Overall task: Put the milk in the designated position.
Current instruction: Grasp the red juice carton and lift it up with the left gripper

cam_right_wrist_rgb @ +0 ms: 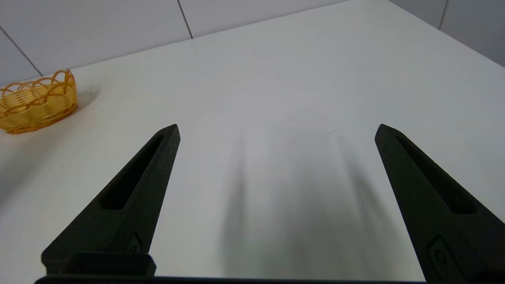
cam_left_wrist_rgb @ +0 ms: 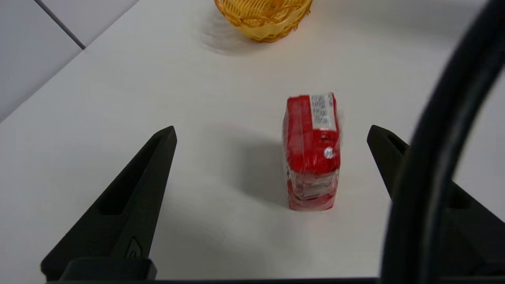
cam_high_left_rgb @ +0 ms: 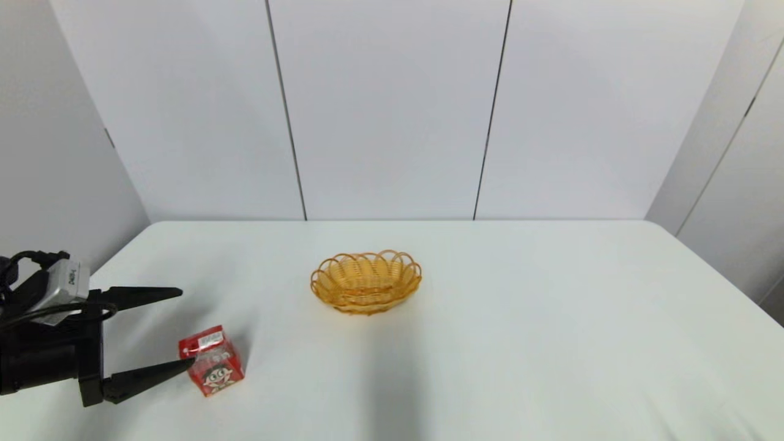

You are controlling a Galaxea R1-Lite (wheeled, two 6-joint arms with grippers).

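Note:
The milk (cam_high_left_rgb: pixel 212 361), a small red carton with a cartoon face and a white label, stands upright on the white table at the near left. My left gripper (cam_high_left_rgb: pixel 185 329) is open at the table's left side, its near fingertip right beside the carton's left face. In the left wrist view the milk (cam_left_wrist_rgb: pixel 312 152) stands between the two spread fingers, closer to one of them, with nothing gripping it. My right gripper (cam_right_wrist_rgb: pixel 276 132) is open over bare tabletop, out of the head view. The designated position carries no mark, so I cannot pick it out.
An orange-yellow woven oval basket (cam_high_left_rgb: pixel 365 282) sits in the middle of the table, beyond and to the right of the carton; it also shows as the basket (cam_left_wrist_rgb: pixel 263 17) and the basket (cam_right_wrist_rgb: pixel 35 102). A black cable (cam_left_wrist_rgb: pixel 434 157) crosses the left wrist view. Grey wall panels stand behind the table.

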